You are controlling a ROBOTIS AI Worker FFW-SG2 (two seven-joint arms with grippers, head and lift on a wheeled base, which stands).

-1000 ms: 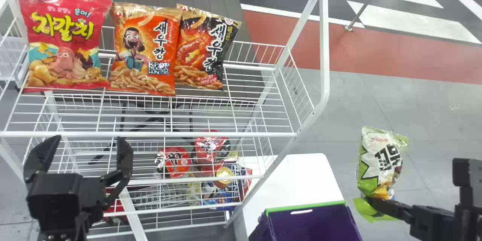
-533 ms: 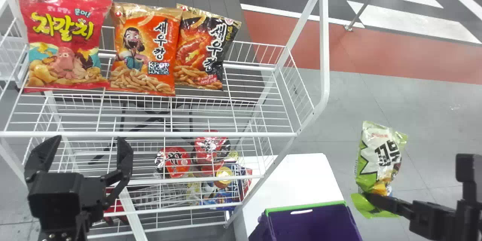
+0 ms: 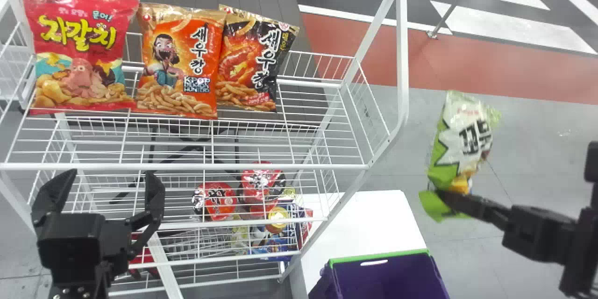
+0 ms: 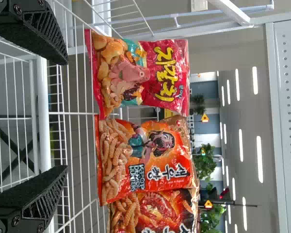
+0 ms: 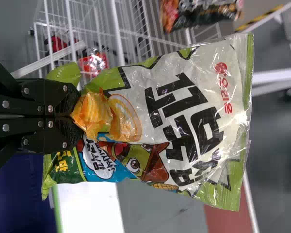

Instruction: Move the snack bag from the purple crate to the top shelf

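Observation:
The green and white snack bag (image 3: 462, 140) hangs upright in the air right of the rack, gripped near its lower end by my right gripper (image 3: 446, 196). In the right wrist view the fingers of the right gripper (image 5: 70, 114) pinch the bag (image 5: 169, 116), which bulges around them. My left gripper (image 3: 105, 187) stands open and holds nothing, in front of the rack's left part; in its wrist view the left gripper (image 4: 48, 116) faces the top shelf (image 4: 77, 114). The purple crate (image 3: 387, 278) lies below and left of the held bag.
On the top shelf (image 3: 299, 103) stand a red bag (image 3: 79, 51), an orange bag (image 3: 180, 60) and a black bag (image 3: 252, 60), side by side. Right of them is bare wire shelf. A white post (image 3: 402, 56) rises at the rack's right edge. Red cups (image 3: 215, 201) sit lower down.
My right gripper has risen with the snack bag, moving up in the head view and slightly left, away from the crate's level. The left arm has stayed nearly still.

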